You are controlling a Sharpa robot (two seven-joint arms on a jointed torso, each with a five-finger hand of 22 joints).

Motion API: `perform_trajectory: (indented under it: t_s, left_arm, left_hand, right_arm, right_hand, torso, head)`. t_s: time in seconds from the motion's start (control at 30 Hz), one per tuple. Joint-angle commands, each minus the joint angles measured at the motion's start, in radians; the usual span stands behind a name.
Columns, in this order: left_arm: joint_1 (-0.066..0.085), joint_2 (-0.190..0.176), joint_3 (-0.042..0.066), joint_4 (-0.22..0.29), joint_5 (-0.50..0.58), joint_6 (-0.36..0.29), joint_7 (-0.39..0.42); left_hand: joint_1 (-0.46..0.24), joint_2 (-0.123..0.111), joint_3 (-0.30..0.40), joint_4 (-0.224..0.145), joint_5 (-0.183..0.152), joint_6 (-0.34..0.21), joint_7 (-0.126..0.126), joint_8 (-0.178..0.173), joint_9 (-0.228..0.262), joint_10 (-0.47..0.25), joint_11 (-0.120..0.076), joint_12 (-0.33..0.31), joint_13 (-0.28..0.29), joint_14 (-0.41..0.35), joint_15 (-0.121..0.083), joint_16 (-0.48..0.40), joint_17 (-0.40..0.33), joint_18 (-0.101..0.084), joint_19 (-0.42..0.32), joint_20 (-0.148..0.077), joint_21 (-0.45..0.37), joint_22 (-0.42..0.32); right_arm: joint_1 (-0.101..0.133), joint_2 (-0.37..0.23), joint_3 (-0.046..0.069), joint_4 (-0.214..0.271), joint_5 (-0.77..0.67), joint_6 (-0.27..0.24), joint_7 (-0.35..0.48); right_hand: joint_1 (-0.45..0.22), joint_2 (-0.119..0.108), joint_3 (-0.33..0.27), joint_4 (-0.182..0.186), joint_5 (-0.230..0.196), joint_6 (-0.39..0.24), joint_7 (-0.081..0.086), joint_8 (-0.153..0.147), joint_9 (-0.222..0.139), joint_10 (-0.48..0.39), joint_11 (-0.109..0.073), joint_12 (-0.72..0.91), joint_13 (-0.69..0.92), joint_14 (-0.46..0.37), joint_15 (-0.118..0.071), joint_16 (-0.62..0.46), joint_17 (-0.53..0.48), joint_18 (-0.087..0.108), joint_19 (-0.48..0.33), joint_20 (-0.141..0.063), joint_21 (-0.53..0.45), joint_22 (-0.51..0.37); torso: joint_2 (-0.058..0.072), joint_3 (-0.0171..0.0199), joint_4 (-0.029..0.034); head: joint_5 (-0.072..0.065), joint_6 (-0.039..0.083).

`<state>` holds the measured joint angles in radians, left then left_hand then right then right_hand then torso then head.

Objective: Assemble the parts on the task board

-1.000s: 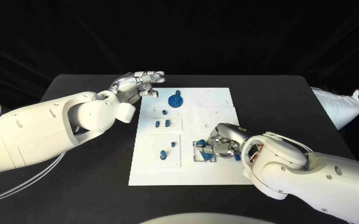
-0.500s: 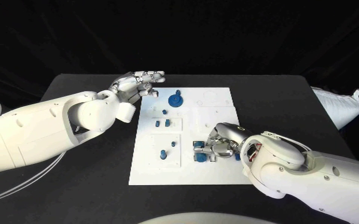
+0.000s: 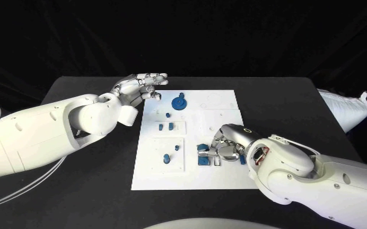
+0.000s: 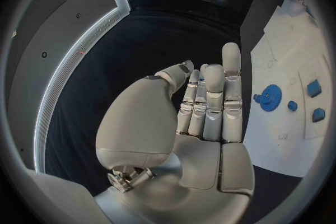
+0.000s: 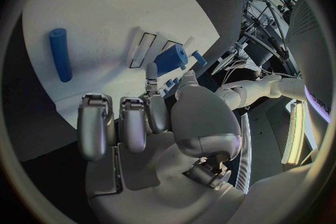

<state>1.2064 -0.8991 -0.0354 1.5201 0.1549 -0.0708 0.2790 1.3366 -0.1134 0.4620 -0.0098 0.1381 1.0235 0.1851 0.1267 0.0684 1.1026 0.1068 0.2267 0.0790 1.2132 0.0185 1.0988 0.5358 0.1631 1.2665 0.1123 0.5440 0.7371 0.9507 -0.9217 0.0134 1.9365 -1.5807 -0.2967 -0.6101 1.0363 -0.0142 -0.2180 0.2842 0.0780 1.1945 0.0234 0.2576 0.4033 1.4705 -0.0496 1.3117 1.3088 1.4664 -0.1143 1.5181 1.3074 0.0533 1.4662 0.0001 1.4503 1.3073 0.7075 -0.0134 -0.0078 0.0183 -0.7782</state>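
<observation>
Blue part point(image 5: 170, 60) pinched by right hand point(image 3: 223, 148) fingers point(image 5: 151, 75), left hand point(image 3: 140, 87) curled, empty

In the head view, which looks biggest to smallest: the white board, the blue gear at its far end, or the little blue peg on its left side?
1. Task board, by far.
2. Blue gear.
3. Blue peg, clearly smaller than the gear.
</observation>
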Motion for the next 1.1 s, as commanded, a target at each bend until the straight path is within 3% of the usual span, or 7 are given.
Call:
perform_trajectory:
  t_s: [0.03, 0.13, 0.27, 0.7, 0.83, 0.97, 1.1]
  left_arm:
    - [0.000, 0.000, 0.000, 0.002, -0.003, 0.021, 0.003]
    - [0.000, -0.001, 0.000, 0.002, -0.003, 0.021, 0.003]
    - [0.000, 0.000, 0.000, 0.002, -0.003, 0.022, 0.003]
    - [0.000, 0.000, 0.000, 0.001, -0.003, 0.022, 0.001]
    - [0.000, 0.000, 0.000, 0.000, -0.003, 0.022, 0.001]
    - [0.000, -0.001, 0.000, 0.000, -0.003, 0.023, 0.001]
    - [0.000, -0.001, 0.000, -0.001, -0.003, 0.023, 0.000]
  left_hand:
    - [-0.003, 0.004, -0.003, -0.005, 0.004, -0.007, -0.002, 0.005, 0.000, -0.009, 0.001, 0.010, 0.000, -0.008, 0.000, -0.001, -0.005, 0.019, -0.007, 0.002, -0.005, -0.003]
    - [-0.003, 0.004, -0.003, -0.005, 0.004, -0.007, -0.002, 0.005, 0.000, -0.009, 0.001, 0.010, 0.000, -0.008, 0.000, -0.001, -0.005, 0.019, -0.007, 0.002, -0.005, -0.003]
    - [-0.003, 0.004, -0.003, -0.005, 0.004, -0.007, -0.002, 0.005, 0.000, -0.009, 0.001, 0.010, 0.000, -0.008, 0.000, -0.001, -0.005, 0.019, -0.007, 0.002, -0.005, -0.003]
    - [-0.003, 0.004, -0.003, -0.005, 0.004, -0.007, -0.002, 0.005, 0.000, -0.009, 0.001, 0.010, 0.000, -0.008, 0.000, -0.001, -0.005, 0.019, -0.007, 0.002, -0.005, -0.003]
    - [-0.003, 0.004, -0.003, -0.005, 0.004, -0.007, -0.002, 0.005, 0.000, -0.009, 0.001, 0.010, 0.000, -0.008, 0.000, -0.001, -0.005, 0.019, -0.007, 0.002, -0.005, -0.003]
    - [-0.003, 0.004, -0.003, -0.005, 0.004, -0.007, -0.002, 0.005, 0.000, -0.009, 0.001, 0.010, 0.000, -0.008, 0.000, -0.001, -0.005, 0.019, -0.007, 0.002, -0.005, -0.003]
    - [-0.003, 0.004, -0.003, -0.005, 0.004, -0.007, -0.002, 0.005, 0.000, -0.009, 0.001, 0.010, 0.000, -0.008, 0.000, -0.001, -0.005, 0.019, -0.007, 0.002, -0.005, -0.003]
  right_arm:
    - [-0.002, -0.007, 0.000, 0.013, -0.031, -0.014, 0.008]
    - [-0.003, -0.009, 0.000, 0.018, -0.030, 0.002, 0.010]
    - [-0.004, -0.006, 0.000, 0.016, -0.029, 0.017, 0.012]
    - [-0.011, 0.016, 0.000, -0.018, -0.028, 0.033, 0.010]
    - [-0.013, 0.008, 0.000, -0.012, -0.027, 0.002, 0.014]
    - [-0.015, -0.023, 0.001, 0.011, -0.009, -0.060, 0.039]
    - [-0.012, -0.078, 0.004, 0.045, 0.047, -0.109, 0.086]
  right_hand:
    - [0.091, 0.004, 0.026, -0.028, 0.022, -0.005, 0.001, -0.005, 0.008, 0.040, 0.002, 0.003, 0.116, 0.087, 0.005, 0.001, 0.171, -0.010, 0.035, -0.002, 0.000, 0.084]
    - [0.170, 0.003, 0.044, -0.068, 0.022, -0.006, 0.001, -0.007, 0.013, 0.041, 0.001, 0.004, 0.118, 0.088, 0.004, 0.002, 0.173, -0.011, 0.036, -0.002, 0.001, 0.086]
    - [0.208, 0.003, 0.052, -0.088, 0.009, -0.006, 0.002, -0.008, 0.017, 0.041, 0.002, 0.003, 0.120, 0.088, 0.005, 0.004, 0.175, -0.011, 0.036, -0.002, 0.002, 0.088]
    - [0.216, 0.021, 0.059, -0.089, 0.010, -0.003, 0.002, -0.009, 0.020, 0.043, 0.002, 0.008, 0.123, 0.089, 0.005, 0.005, 0.178, -0.012, 0.037, -0.002, 0.003, 0.090]
    - [0.215, 0.020, 0.057, -0.088, 0.019, -0.004, 0.002, -0.010, 0.021, 0.042, 0.002, 0.006, 0.123, 0.088, 0.005, 0.005, 0.177, -0.012, 0.037, -0.001, 0.003, 0.090]
    - [0.202, 0.019, 0.048, -0.077, 0.046, -0.011, 0.006, -0.017, 0.022, 0.041, 0.005, -0.001, 0.121, 0.088, 0.007, 0.003, 0.174, -0.011, 0.036, 0.000, 0.001, 0.088]
    - [0.196, 0.016, 0.039, -0.066, 0.061, -0.053, 0.021, -0.049, 0.012, 0.036, 0.017, -0.012, 0.117, 0.087, 0.015, 0.000, 0.170, -0.010, 0.033, 0.005, -0.004, 0.083]
  torso:
    - [0.000, 0.0001, -0.0009]
    - [0.000, -0.0002, -0.0017]
    - [-0.001, -0.0006, -0.0009]
    - [0.000, -0.0003, 0.0005]
    - [0.000, -0.0004, -0.0008]
    - [-0.001, 0.0008, -0.0020]
    - [-0.001, -0.0008, -0.0020]
  head:
    - [0.002, -0.002]
    - [0.002, -0.003]
    - [0.001, -0.004]
    - [0.002, -0.003]
    - [0.002, -0.003]
    - [0.002, -0.002]
    - [-0.004, 0.000]
